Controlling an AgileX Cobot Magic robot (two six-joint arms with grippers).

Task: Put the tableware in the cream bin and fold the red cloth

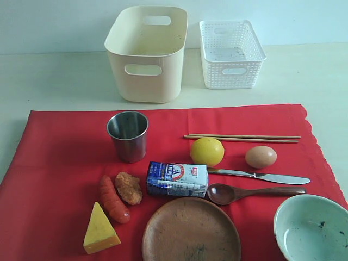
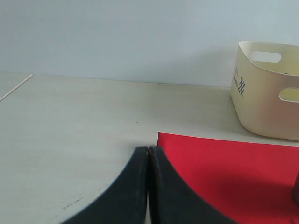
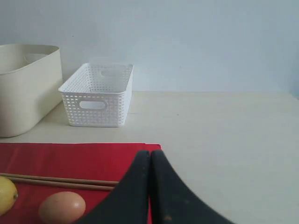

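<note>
The red cloth (image 1: 65,163) lies flat on the table. On it stand the steel cup (image 1: 128,136), the chopsticks (image 1: 242,137), the knife (image 1: 261,176), the dark spoon (image 1: 244,192), the brown plate (image 1: 190,231) and the pale bowl (image 1: 312,228). Behind the cloth stands the cream bin (image 1: 145,54), with nothing showing inside. Neither gripper shows in the exterior view. My left gripper (image 2: 148,150) is shut and holds nothing, near the cloth's (image 2: 224,168) far left corner. My right gripper (image 3: 150,154) is also shut on nothing, by the cloth's (image 3: 70,158) far right corner.
A white lattice basket (image 1: 231,53) stands right of the cream bin. A lemon (image 1: 207,151), egg (image 1: 260,156), milk carton (image 1: 177,179), sausage (image 1: 113,199), fried piece (image 1: 129,187) and cheese wedge (image 1: 100,229) also lie on the cloth.
</note>
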